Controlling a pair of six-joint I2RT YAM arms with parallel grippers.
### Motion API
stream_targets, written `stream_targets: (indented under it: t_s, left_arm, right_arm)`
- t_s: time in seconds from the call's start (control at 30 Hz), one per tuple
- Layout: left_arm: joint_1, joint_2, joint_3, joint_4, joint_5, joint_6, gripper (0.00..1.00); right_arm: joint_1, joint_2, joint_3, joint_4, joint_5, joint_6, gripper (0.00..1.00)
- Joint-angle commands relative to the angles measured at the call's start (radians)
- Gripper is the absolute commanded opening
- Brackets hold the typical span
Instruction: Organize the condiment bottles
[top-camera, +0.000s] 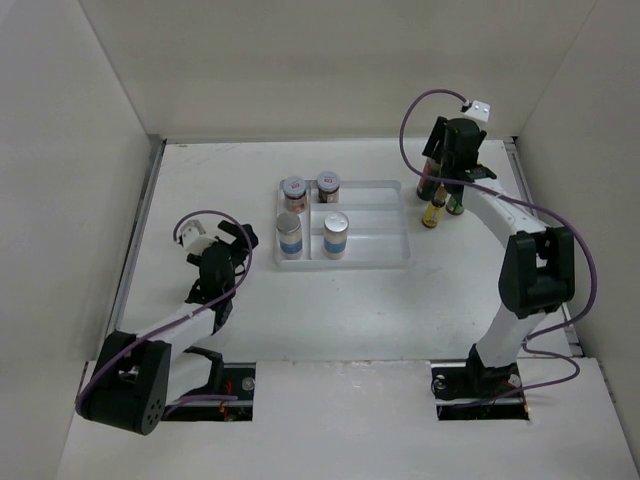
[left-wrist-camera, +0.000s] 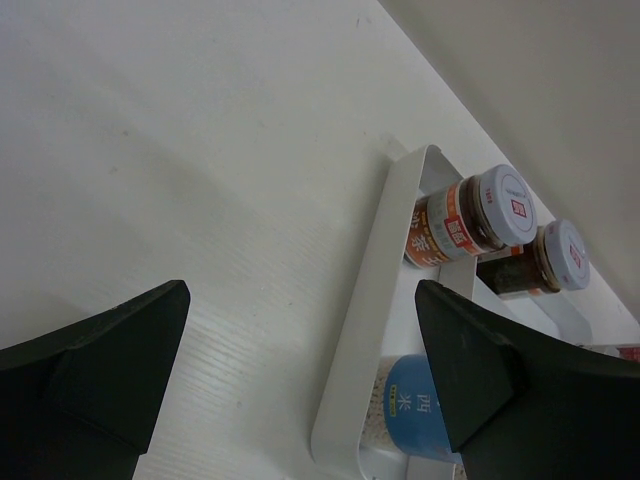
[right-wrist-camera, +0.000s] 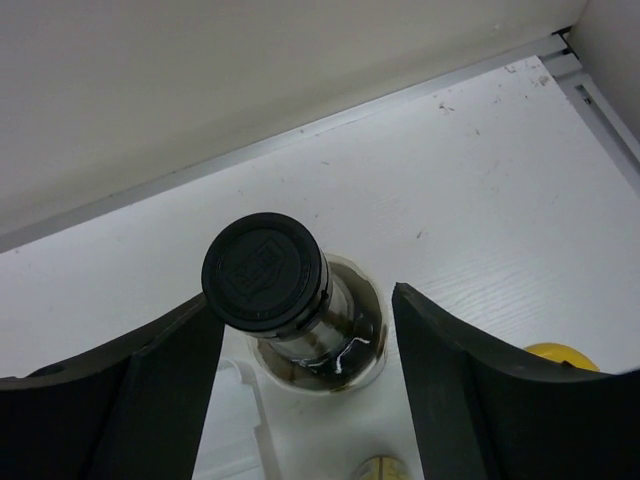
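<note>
From the top camera, the white tiered tray (top-camera: 372, 222) lies mid-table with four jars standing upright in it, lids up. Two reddish-brown spice jars (top-camera: 293, 190) stand in its far-left part, and two silver-lidded blue-labelled jars (top-camera: 289, 236) stand in front of them. Just right of the tray a cluster of bottles stands on the table under the right gripper (top-camera: 452, 176). A small yellow bottle (top-camera: 433, 213) is among them, and the arm hides most of the rest. The left gripper (top-camera: 242, 248) hangs left of the tray, apart from it.

In the left wrist view its fingers (left-wrist-camera: 100, 370) stand spread wide with table, the tray's wall and part of a blue-labelled jar showing between them, holding nothing. Past them rise the tray's wall (left-wrist-camera: 368, 300), both spice jars (left-wrist-camera: 470, 215) side by side, and one blue-labelled jar (left-wrist-camera: 410, 405), partly behind a finger.

The right wrist view looks almost straight down the long axis of the tall dark black-capped bottle (right-wrist-camera: 265, 272). It stands upright near the back wall, cap pointing up at the camera. It sits between the fingers (right-wrist-camera: 480, 385), nearer the finger at picture-left, with a clear gap to the other. The claw is open around it, not clamped. Whether the near finger touches the cap I cannot tell. A yellow cap (right-wrist-camera: 560, 355) shows at the right edge.
</note>
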Motion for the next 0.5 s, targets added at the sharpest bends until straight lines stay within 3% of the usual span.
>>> stream_targets:
  t_s: [0.0,0.17,0.33,0.47]
  left_arm:
    - [0.004,0.013,0.011,0.075,0.021,-0.011,1.0]
    - [0.003,0.034,0.014,0.089,0.035,-0.011,1.0]
    - [0.003,0.051,0.019,0.101,0.057,-0.013,1.0]
    - [0.0,0.056,0.019,0.106,0.058,-0.013,1.0]
  right_arm:
    - [-0.009,0.009,0.058,0.101,-0.034,-0.016,0.72]
    - [-0.004,0.011,0.058,0.121,-0.02,-0.033,0.62]
    - [-0.004,-0.007,0.041,0.179,0.038,-0.076,0.3]
    - [0.013,-0.021,0.076,0.212,0.069,-0.095,0.22]
